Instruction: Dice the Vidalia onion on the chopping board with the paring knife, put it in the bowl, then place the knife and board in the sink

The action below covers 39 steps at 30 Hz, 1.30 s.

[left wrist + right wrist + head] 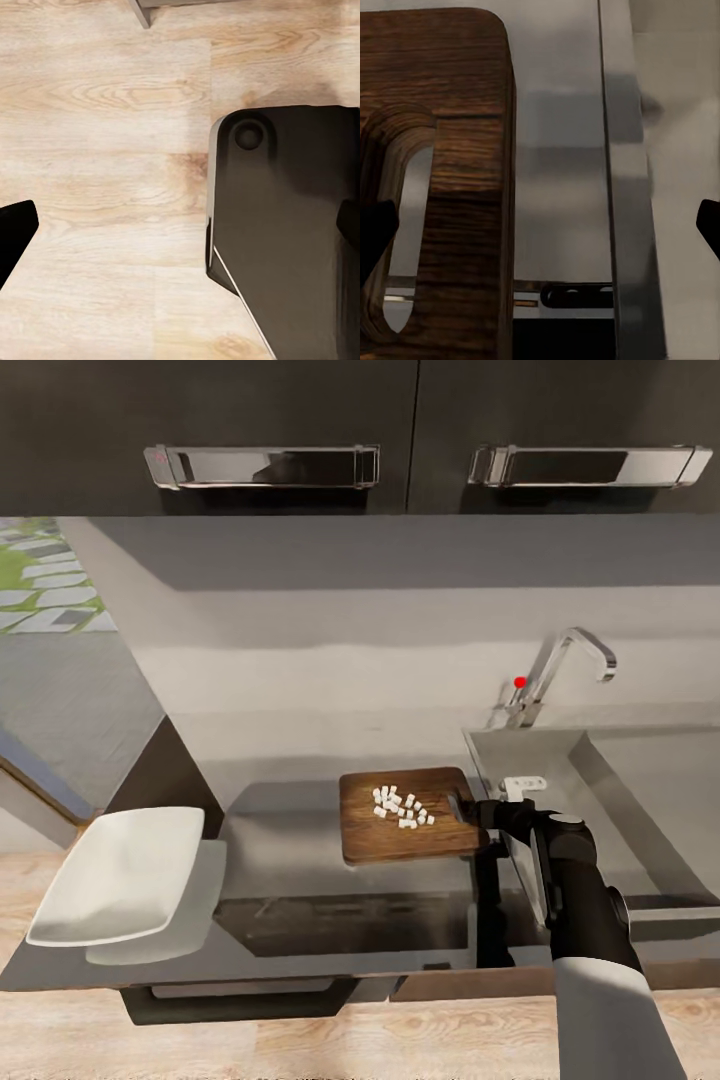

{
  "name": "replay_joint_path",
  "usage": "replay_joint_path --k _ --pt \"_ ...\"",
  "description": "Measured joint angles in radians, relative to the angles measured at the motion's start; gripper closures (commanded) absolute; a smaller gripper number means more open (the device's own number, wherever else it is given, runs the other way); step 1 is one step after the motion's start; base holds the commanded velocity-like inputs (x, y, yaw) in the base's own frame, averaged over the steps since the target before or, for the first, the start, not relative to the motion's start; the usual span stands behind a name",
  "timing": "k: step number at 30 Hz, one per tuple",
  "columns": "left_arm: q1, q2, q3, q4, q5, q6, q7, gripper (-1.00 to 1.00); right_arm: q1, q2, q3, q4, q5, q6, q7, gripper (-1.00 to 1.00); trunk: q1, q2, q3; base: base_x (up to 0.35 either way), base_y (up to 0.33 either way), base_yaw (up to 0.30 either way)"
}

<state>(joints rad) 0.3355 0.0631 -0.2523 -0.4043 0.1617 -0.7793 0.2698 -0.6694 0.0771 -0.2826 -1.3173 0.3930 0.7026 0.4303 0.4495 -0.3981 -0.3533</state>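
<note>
So, starting at your left, the bowl sits on the end of the countertop, partly overhanging its edge and well apart from the board, which means the dice will have to travel the whole bare stretch of slab between them. Your left gripper hangs low over the wood floor beside the robot's dark base, out of the way; its fingertips sit at opposite edges of the wrist picture, so its jaws are spread and empty. The board lies near the counter's middle with the onion already diced into a loose heap of small pale cubes on top, a sensible place to leave them for carrying. Your right gripper is at the board's right end, the slotted handle side next to the sink; in the wrist view its jaws are wide apart, one fingertip over the handle slot, not yet pinching anything. That looks like a setup for grasping the board by its handle. I cannot make out the knife anywhere.
</note>
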Motion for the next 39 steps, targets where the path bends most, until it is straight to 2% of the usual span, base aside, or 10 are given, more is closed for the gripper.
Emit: replay_joint_path --k 17,20,28,39 --pt "0.0 0.0 0.0 0.0 0.0 0.001 0.0 -1.0 0.0 0.0 0.0 0.012 -0.001 -0.002 0.001 -1.0 0.0 0.0 -0.027 0.0 0.0 0.0" --pt "0.0 0.0 0.0 0.0 0.0 0.001 0.0 -1.0 0.0 0.0 0.0 0.01 -0.016 -0.002 0.001 -1.0 0.0 -0.001 -0.032 0.0 0.0 0.0" --pt "0.0 0.0 0.0 0.0 0.0 0.001 0.0 -1.0 0.0 0.0 0.0 -0.01 -0.02 0.001 0.002 -1.0 0.0 -0.001 -0.044 0.0 0.0 0.0" --pt "0.0 0.0 0.0 0.0 0.0 0.0 0.0 -1.0 0.0 -0.001 0.0 -0.021 -0.022 0.0 0.001 -1.0 0.0 -0.001 -0.051 0.0 0.0 0.0"
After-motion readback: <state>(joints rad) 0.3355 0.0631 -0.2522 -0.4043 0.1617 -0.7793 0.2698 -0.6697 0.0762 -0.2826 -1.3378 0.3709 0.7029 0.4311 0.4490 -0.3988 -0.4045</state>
